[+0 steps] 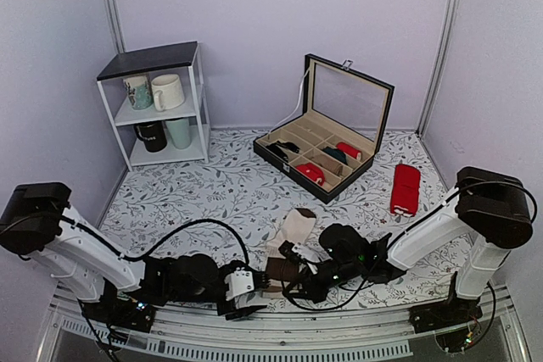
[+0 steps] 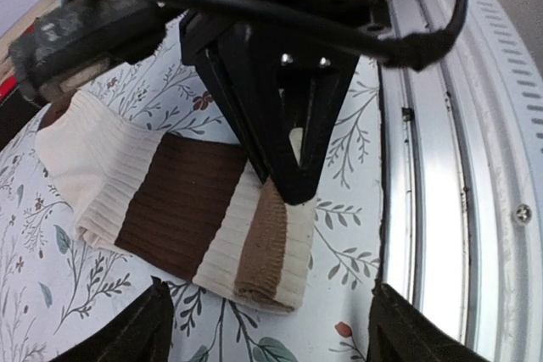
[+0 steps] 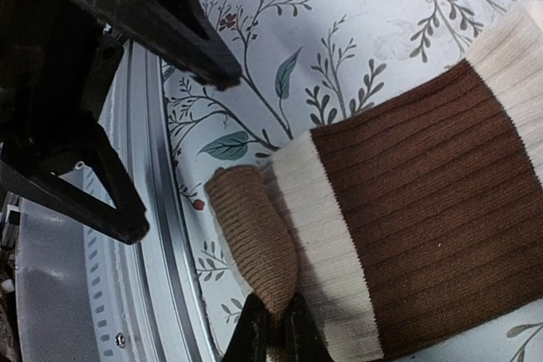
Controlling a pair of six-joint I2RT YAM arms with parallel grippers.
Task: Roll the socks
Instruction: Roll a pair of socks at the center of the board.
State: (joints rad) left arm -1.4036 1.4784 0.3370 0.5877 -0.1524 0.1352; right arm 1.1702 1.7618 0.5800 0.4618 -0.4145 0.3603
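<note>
No writing, label or number can be read in any view. In the upper left of the top view, the black mug (image 1: 151, 136) on the shelf (image 1: 148, 60) bears a faint pale mark, too small to read.

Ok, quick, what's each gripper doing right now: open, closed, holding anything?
Left gripper: open, holding nothing.
Right gripper: shut on the socks, at the tan end.

The socks (image 2: 187, 201) show cream, tan and dark brown bands.
</note>
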